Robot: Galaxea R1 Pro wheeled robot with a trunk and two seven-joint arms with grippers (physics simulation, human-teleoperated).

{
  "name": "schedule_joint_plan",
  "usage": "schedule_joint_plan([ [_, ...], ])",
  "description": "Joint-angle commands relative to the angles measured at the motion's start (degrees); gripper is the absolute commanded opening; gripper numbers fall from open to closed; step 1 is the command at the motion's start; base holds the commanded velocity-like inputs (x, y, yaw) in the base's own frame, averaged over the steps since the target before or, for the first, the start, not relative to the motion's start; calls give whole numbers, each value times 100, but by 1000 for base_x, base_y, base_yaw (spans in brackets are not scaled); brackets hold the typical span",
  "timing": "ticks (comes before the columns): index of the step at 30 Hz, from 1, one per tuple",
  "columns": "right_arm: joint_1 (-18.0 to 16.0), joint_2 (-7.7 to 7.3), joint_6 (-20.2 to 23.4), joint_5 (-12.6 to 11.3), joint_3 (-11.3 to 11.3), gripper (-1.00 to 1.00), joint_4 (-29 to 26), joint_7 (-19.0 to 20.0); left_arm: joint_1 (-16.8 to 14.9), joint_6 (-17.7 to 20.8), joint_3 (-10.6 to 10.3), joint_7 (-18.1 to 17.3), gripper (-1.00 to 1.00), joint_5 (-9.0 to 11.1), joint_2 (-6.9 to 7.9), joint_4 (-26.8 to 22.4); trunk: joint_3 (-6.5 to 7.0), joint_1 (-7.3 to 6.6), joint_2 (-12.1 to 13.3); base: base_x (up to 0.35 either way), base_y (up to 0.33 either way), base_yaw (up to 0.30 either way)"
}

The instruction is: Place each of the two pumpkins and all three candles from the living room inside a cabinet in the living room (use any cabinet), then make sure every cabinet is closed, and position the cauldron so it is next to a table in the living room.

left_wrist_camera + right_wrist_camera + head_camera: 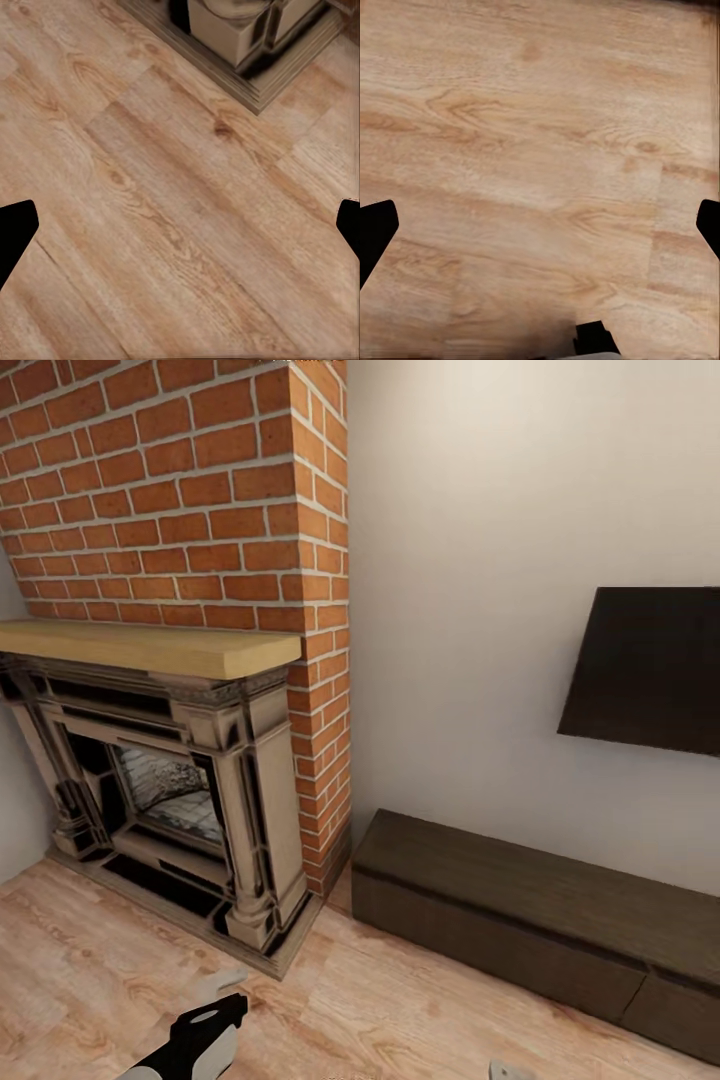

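We're facing the cabinet [540,920], drawers shut, low against the wall right of the fireplace [170,790]. Left gripper [180,225] & right gripper [540,225] spread wide, prob. empty, over wood floor [400,1020].

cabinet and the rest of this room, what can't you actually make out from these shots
- Cabinet: the head view's right edge cuts off its far end.
- Black wall panel: its right part is cut off by the same edge.
- Fireplace: its left side runs off the head view's left edge.
- Left gripper: only dark finger tips at the left wrist view's edges, over wood floor.
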Motion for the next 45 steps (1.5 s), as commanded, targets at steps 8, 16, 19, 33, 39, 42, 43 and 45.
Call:
schedule_joint_plan([
  [8, -10, 7, -33, -37, 42, 100, 23, -3, -2, -12, -49, 31, 100, 53, 12, -11, -9, -1, -7, -223, 127, -256],
  [16, -10, 7, -33, -38, 41, 100, 23, -3, -2, -12, -49, 31, 100, 53, 23, -11, -9, -1, -7, -13, 7, -259],
  [19, -10, 7, -36, -41, 41, 100, 23, -3, -2, -12, -49, 31, 100, 52, 32, -11, -9, -1, -7, -34, 50, -260],
  [33, -10, 7, -42, -56, 41, 100, 29, -47, -2, -12, -49, 31, 100, 52, 27, -11, 8, -1, -7, -27, 104, -248],
  [39, -10, 7, -47, -37, 48, 100, 24, -47, -2, -12, -49, 31, 100, 52, 23, -11, 21, -1, -7, 0, 44, -214],
  [42, -10, 7, -49, -25, 49, 100, 24, -47, -2, -12, -49, 31, 100, 52, 26, -11, 27, -1, -7, 0, 96, -220],
  [43, -10, 7, -50, -27, 50, 100, 23, -47, -2, -12, -49, 31, 100, 52, 23, -11, 29, -1, -7, 0, 110, -238],
  [45, -10, 7, -61, -29, 50, 100, 23, -52, -2, -12, -49, 31, 100, 52, 21, -11, 33, -1, -7, 0, 58, -242],
])
